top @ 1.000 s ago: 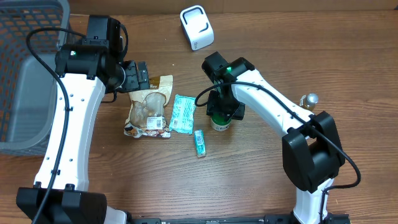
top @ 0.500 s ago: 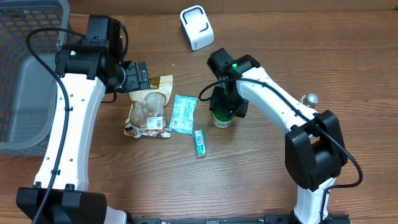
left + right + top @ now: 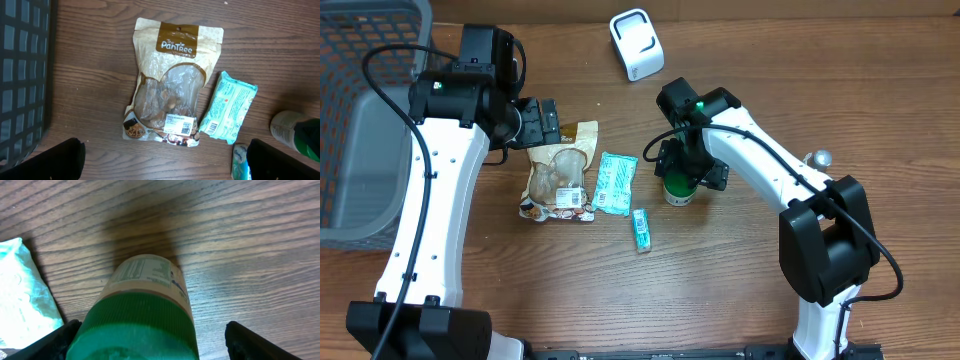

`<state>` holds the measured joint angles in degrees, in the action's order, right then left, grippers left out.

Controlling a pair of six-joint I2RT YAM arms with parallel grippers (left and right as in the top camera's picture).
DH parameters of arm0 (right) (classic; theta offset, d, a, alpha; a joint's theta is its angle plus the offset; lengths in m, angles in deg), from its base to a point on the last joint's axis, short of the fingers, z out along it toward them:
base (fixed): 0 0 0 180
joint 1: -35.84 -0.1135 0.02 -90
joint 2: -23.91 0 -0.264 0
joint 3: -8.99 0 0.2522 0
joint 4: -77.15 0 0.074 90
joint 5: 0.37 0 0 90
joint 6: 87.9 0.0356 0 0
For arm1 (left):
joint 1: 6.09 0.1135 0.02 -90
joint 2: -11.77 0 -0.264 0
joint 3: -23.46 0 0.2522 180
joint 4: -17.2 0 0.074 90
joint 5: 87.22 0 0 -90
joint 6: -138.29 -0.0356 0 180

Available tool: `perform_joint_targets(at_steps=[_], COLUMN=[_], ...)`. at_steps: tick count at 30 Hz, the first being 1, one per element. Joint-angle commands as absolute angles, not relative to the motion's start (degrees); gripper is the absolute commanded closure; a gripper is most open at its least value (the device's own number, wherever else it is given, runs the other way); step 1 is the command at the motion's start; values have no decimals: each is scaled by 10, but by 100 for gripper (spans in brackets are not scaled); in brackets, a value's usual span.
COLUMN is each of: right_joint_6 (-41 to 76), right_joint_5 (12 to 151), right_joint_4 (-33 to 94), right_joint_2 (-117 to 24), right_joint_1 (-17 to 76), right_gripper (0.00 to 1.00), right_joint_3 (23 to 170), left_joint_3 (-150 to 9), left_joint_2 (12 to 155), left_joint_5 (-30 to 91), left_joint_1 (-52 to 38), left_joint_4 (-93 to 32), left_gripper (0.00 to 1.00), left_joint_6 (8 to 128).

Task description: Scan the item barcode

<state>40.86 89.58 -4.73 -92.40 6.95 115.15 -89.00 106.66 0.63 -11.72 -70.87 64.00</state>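
A bottle with a green ribbed cap point(image 3: 677, 192) stands upright on the wooden table, its label visible in the right wrist view, bottle point(image 3: 145, 310). My right gripper point(image 3: 690, 170) hangs over it, open, fingers on both sides of the cap; the right finger stands clear of it, the left finger is close beside it. The white barcode scanner point(image 3: 636, 43) sits at the back of the table. My left gripper point(image 3: 542, 122) is open above the top of a snack pouch point(image 3: 172, 90), holding nothing.
A teal wipes pack point(image 3: 614, 182) lies between the snack pouch point(image 3: 558, 172) and the bottle. A small tissue pack point(image 3: 640, 229) lies in front of it. A grey mesh basket point(image 3: 360, 120) fills the left edge. A silver knob point(image 3: 817, 159) sits at the right.
The right gripper shifted slightly right with the bottle, then its jaws spread wider off the cap. The left arm has not moved.
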Motion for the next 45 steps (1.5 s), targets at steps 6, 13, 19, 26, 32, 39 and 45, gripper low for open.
perform_joint_targets(at_steps=[6, 13, 19, 26, 32, 39, 45], right_joint_6=[392, 403, 428, 424, 361, 361, 361], right_joint_5=[865, 865, 865, 865, 865, 865, 865], right_joint_4=[-14, -25, -30, -26, -29, -28, -29], right_joint_2=[-928, -928, -928, -928, -928, -928, -928], right_joint_1=[65, 66, 65, 66, 62, 59, 59], right_gripper=[15, 15, 23, 38, 38, 38, 36], right_joint_3=[1120, 1120, 1120, 1120, 1120, 1120, 1120], left_joint_3=[-889, -889, -889, -889, -889, -889, -889], left_joint_2=[1071, 1071, 1071, 1071, 1071, 1071, 1071], left_joint_5=[9, 9, 9, 9, 9, 9, 9], left_joint_1=[-118, -118, -118, -118, -118, -118, -118], left_joint_4=[-708, -709, -708, -708, -708, -708, -708], left_gripper=[1, 0, 0, 0, 1, 0, 1], left_joint_6=[635, 635, 635, 635, 635, 635, 635])
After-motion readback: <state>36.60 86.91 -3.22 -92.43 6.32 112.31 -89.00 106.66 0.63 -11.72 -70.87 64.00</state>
